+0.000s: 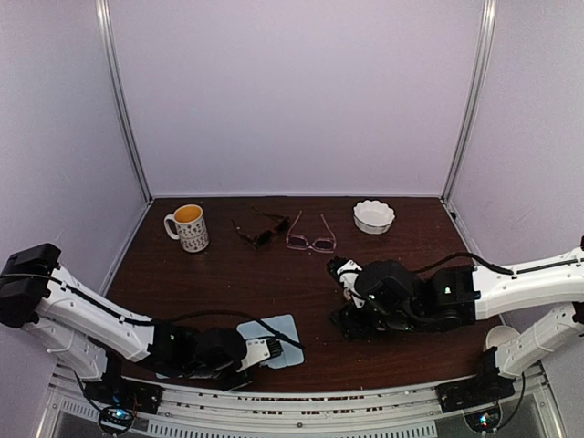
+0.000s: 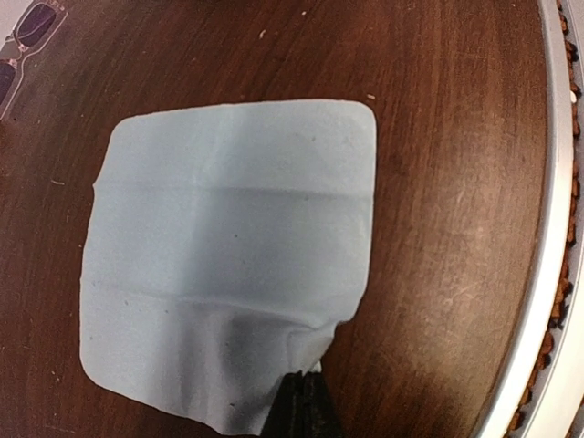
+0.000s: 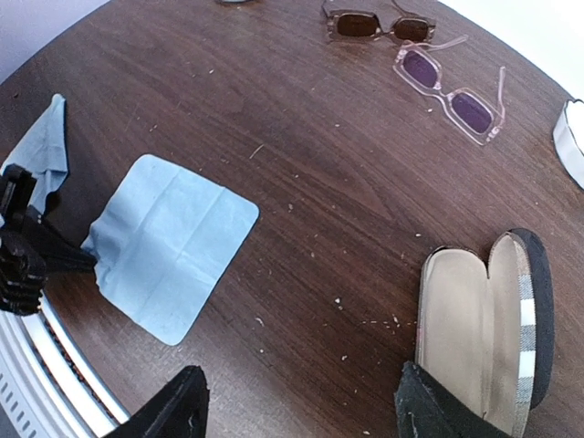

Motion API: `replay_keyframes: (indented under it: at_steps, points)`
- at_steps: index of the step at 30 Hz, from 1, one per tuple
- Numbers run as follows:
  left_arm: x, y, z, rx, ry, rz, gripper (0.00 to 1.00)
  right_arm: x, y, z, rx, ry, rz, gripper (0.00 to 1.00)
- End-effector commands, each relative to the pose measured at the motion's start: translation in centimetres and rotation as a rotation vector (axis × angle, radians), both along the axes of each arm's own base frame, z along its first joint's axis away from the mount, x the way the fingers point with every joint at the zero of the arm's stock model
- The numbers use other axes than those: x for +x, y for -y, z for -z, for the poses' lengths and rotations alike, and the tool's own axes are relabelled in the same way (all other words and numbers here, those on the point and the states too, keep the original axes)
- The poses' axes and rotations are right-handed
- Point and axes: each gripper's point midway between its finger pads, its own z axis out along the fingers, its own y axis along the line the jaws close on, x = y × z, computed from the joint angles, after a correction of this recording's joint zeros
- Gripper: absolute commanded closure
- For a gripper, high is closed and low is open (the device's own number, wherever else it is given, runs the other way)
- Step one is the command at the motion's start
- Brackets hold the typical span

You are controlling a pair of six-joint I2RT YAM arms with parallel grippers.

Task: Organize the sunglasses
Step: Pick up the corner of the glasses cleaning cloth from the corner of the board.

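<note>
left tool: clenched on the blue cloth corner
right tool: released, beside the open case
far back: dark sunglasses, pink pair, side by side
step: cloth first, probably
next: needs a clean lift

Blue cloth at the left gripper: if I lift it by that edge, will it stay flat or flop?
Probably floppy: the blue cloth puckers where the left gripper pinches its edge, so it should drape. It looks thin, with fold creases, so likely very light. Dragged, it may bunch rather than slide flat.
</note>
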Motion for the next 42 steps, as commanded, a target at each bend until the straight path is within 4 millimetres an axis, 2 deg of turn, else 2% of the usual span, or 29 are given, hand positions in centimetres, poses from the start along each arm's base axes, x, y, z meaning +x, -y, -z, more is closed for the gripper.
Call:
replay_keyframes:
  at_steps: [1, 8, 12, 18, 23, 26, 30, 42]
  points:
    - [-1.2, 0.8, -0.2, -0.052, -0.083, 0.005, 1.00, -1.4, -0.3, 0.8, -0.073, 0.009, -0.165, 0.28]
    - [-1.5, 0.5, -1.2, -0.191, -0.133, -0.055, 1.00, -3.5, -1.9, 2.0, -0.091, 0.111, -0.442, 0.28]
    - [-1.3, -0.2, -1.0, -0.193, -0.130, -0.084, 1.00, -4.5, -3.2, 2.4, -0.085, 0.162, -0.581, 0.28]
    - [-1.3, -0.5, -1.1, -0.193, -0.135, -0.094, 1.00, -6.0, -5.7, 5.1, -0.123, 0.168, -0.776, 0.32]
    - [-1.6, -0.5, -1.5, -0.209, -0.149, -0.089, 1.00, -5.8, -7.3, 7.7, -0.208, 0.157, -0.852, 0.36]
    - [-1.9, -0.3, -1.8, -0.232, -0.161, -0.071, 1.00, -5.0, -8.1, 8.3, -0.226, 0.196, -0.849, 0.41]
    - [-2.1, -0.3, -1.8, -0.255, -0.177, -0.072, 1.00, -5.0, -8.8, 8.8, -0.221, 0.213, -0.873, 0.46]
    - [-2.4, 0.2, -1.0, -0.247, -0.196, -0.063, 1.00, -5.7, -8.2, 11.7, -0.298, 0.145, -0.959, 0.59]
